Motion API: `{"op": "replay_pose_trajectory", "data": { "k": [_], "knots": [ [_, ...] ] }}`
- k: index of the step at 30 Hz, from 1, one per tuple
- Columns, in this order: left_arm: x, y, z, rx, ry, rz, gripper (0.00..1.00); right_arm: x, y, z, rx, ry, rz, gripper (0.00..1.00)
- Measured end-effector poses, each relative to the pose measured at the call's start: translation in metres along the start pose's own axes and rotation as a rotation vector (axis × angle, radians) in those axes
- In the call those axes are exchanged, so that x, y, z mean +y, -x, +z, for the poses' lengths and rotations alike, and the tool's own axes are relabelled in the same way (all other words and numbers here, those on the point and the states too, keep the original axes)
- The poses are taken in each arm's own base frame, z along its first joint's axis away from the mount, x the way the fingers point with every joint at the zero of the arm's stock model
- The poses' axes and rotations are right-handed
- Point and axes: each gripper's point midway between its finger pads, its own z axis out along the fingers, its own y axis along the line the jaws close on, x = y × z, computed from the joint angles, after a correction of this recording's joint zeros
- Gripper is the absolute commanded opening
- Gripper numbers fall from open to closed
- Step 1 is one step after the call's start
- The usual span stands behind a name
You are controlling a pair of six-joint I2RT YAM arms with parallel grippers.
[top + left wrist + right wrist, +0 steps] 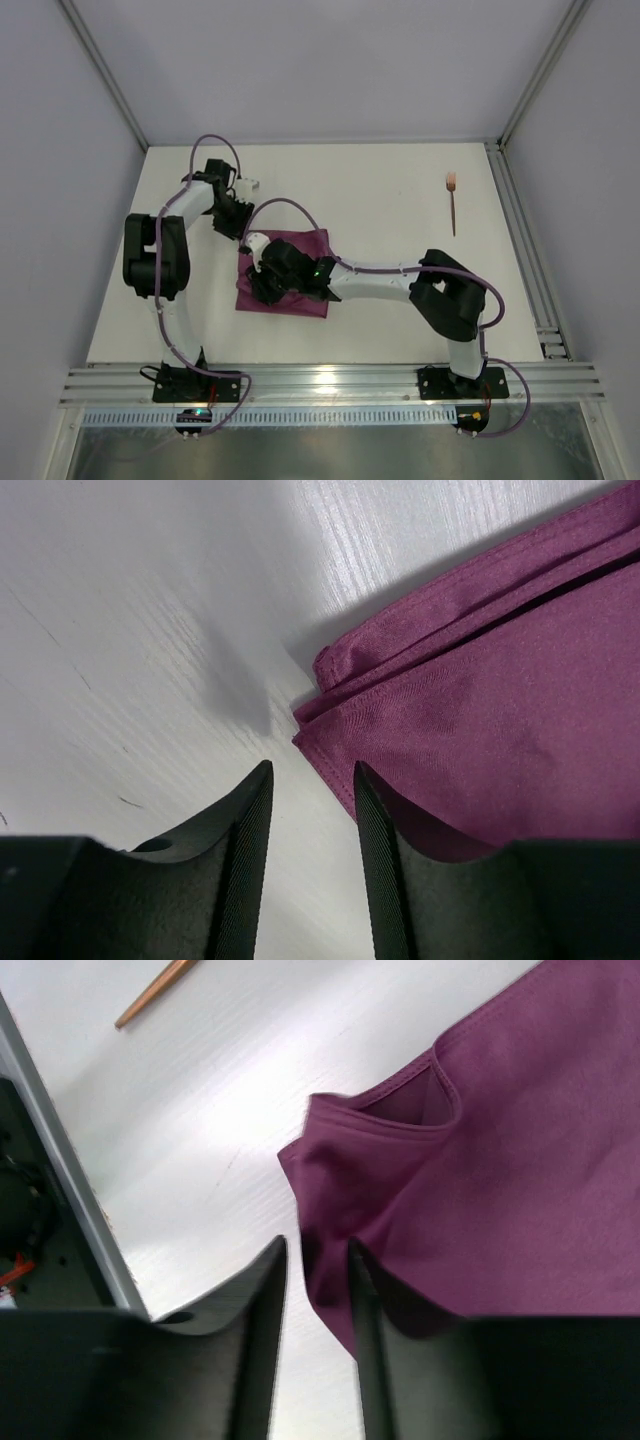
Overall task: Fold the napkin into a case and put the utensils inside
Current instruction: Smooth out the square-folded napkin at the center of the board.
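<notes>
The maroon napkin (300, 243) lies folded into a layered rectangle in the middle of the table. My left gripper (240, 228) hangs at its far left corner, open. In the left wrist view bare table and a bit of the napkin's edge show between the jaws of the left gripper (312, 772), and the napkin's stacked corner (480, 730) lies just ahead of them. My right gripper (262, 283) is over the napkin's left part. Its jaws (315, 1250) stand slightly apart, open, with a loose cloth corner (500, 1180) partly between them. A copper fork (452, 200) lies far right. A copper utensil's end (155, 995) shows in the right wrist view.
The white table (380, 200) is walled by grey panels, with an aluminium rail (330, 380) along the near edge and another rail (520, 240) down the right side. Both arm bases stand on the near rail.
</notes>
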Motion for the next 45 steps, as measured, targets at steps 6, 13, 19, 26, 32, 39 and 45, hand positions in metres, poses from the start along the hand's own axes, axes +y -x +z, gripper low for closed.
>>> {"op": "replay_pose_trajectory", "data": {
  "k": [6,13,19,26,32,39,45],
  "knots": [
    [0.0,0.0,0.0,0.001,0.0,0.005,0.44,0.006,-0.009,-0.001,0.028,0.008,-0.017,0.63],
    [0.0,-0.001,0.001,0.002,-0.001,0.01,0.45,-0.019,-0.016,-0.041,0.041,-0.139,0.092,0.7],
    [0.0,-0.005,0.0,0.002,-0.004,0.008,0.45,-0.088,-0.05,-0.097,0.021,-0.367,0.415,0.66],
    [0.0,0.008,-0.026,-0.085,0.02,0.02,0.45,-0.109,-0.124,-0.108,0.13,-0.467,0.583,0.59],
    [0.0,0.012,-0.033,-0.112,0.023,0.024,0.45,-0.104,-0.119,-0.092,0.094,-0.403,0.644,0.24],
    [0.003,-0.002,-0.043,-0.117,0.007,-0.009,0.44,-0.127,-0.121,-0.095,0.069,-0.363,0.735,0.04],
    [0.002,-0.007,-0.074,-0.173,0.026,-0.001,0.44,-0.223,-0.07,-0.088,0.103,-0.442,0.661,0.14]
  ]
}}
